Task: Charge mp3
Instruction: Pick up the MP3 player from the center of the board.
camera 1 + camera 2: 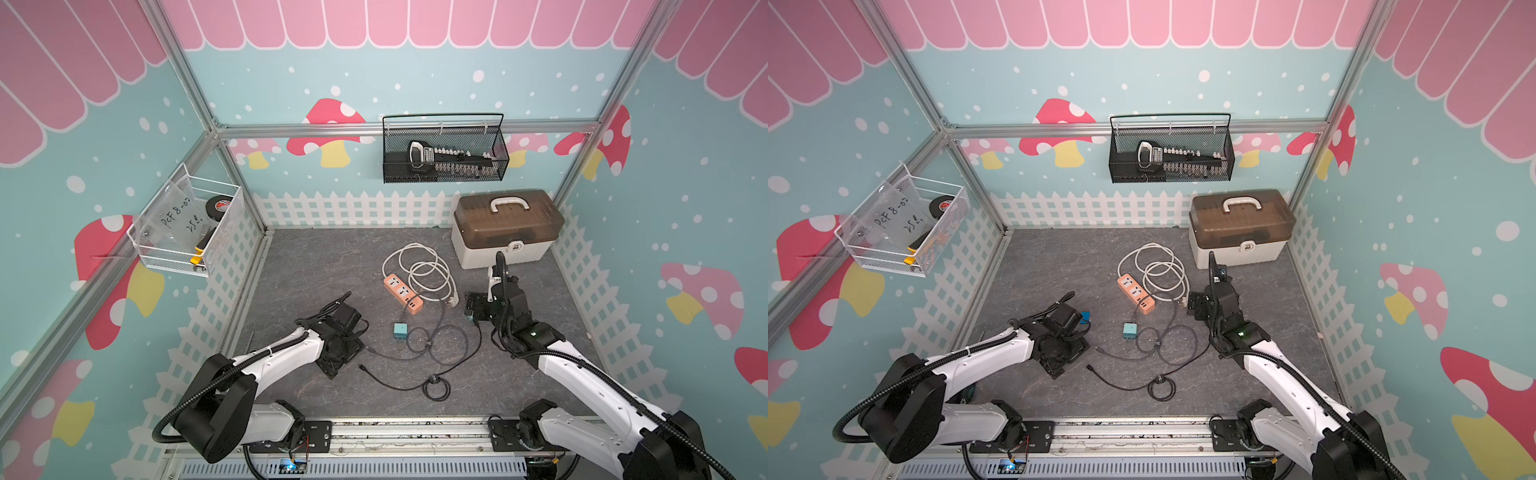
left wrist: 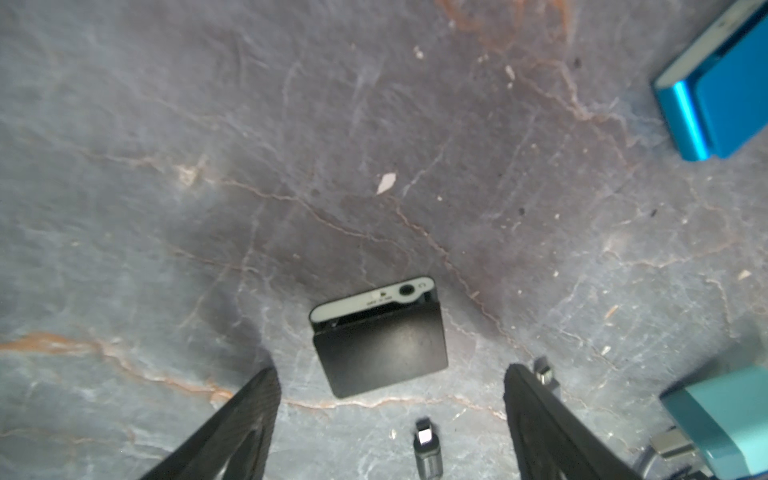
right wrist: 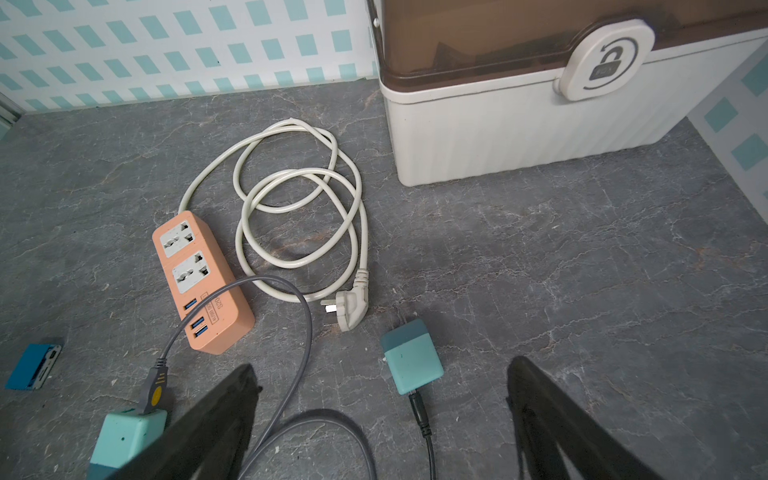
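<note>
Lying apart: two players point(image 2: 379, 353), two chargers point(image 3: 411, 361).

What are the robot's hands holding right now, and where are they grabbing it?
Nothing. Both grippers are open: the left gripper hangs over the black mp3 player, the right gripper over a teal charger, touching neither.

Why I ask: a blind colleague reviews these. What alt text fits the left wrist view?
A small black mp3 player, headphone socket on its white end, lies flat and untouched on the grey marbled tabletop between the left gripper's open fingers. A loose cable plug lies nearby; a blue metallic device and a teal charger sit at the frame's edges.
</note>
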`<state>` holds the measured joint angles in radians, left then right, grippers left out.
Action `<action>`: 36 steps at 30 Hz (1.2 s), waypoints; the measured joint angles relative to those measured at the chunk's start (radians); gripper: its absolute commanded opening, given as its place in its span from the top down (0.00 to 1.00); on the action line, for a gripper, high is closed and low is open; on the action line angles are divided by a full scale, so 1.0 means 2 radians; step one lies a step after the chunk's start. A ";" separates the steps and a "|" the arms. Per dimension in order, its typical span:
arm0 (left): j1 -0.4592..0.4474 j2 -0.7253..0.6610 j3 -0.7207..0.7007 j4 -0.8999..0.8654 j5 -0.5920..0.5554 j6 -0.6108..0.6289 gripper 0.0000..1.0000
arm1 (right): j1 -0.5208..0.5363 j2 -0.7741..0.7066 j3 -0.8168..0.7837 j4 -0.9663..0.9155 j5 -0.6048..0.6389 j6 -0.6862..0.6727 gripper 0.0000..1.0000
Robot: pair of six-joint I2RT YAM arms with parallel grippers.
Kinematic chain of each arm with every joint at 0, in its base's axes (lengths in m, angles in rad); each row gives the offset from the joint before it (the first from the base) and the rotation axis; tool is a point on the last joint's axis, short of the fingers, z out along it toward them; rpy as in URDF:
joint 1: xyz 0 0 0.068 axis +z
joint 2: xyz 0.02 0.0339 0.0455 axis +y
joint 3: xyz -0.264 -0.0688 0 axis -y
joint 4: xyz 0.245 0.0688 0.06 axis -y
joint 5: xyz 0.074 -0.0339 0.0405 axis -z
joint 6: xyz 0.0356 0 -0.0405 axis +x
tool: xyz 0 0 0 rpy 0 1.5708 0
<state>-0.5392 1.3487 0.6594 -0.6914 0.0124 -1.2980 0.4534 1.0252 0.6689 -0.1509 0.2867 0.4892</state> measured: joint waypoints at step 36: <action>-0.001 -0.013 0.027 -0.013 -0.044 0.024 0.03 | 0.003 0.000 0.000 0.000 -0.009 -0.002 0.10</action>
<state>-0.5404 1.3224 0.7143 -0.7177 -0.0761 -1.2495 0.4603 1.0256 0.6693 -0.1509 0.2684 0.4862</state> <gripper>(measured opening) 0.980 0.904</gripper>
